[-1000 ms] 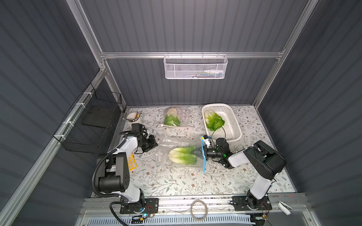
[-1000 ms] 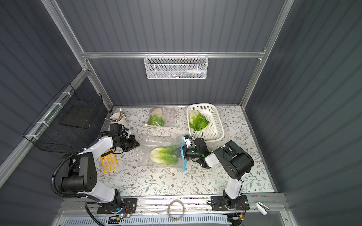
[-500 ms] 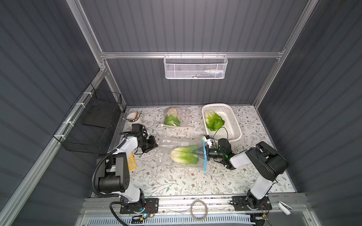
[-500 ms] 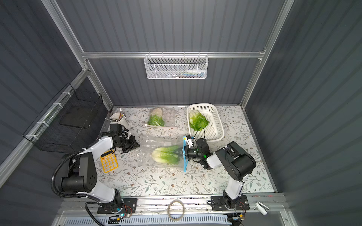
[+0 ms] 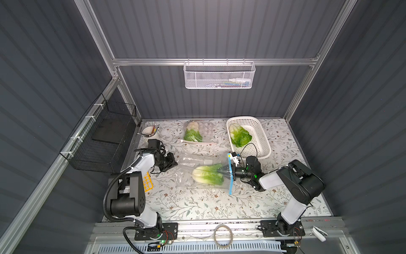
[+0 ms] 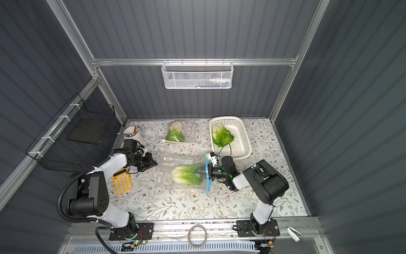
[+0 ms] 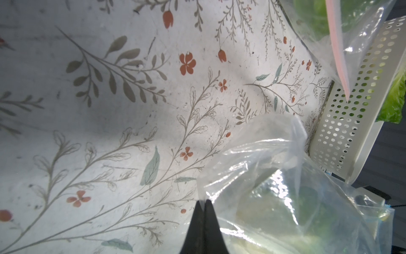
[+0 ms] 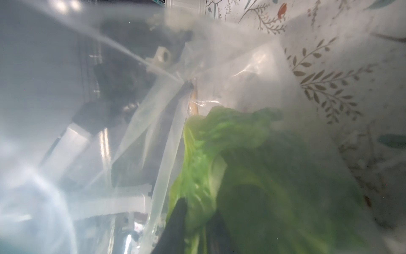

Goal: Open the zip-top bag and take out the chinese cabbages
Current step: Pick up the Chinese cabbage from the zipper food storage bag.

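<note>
A clear zip-top bag with a blue zip strip lies mid-table and holds one chinese cabbage. My left gripper is shut on the bag's closed end. My right gripper reaches in through the bag's mouth. Its fingers stand slightly apart, with the cabbage's green leaves between them. A second cabbage lies in the white basket. A third sits in another clear bag at the back.
A cup of pens stands at the back left, and a yellow calculator lies by the left arm's base. A black wire basket hangs on the left wall and a white mesh basket on the back wall.
The right gripper's jaws have parted a little around the leaves inside the bag's mouth. The left gripper still pinches the bag's far end and has not moved.
</note>
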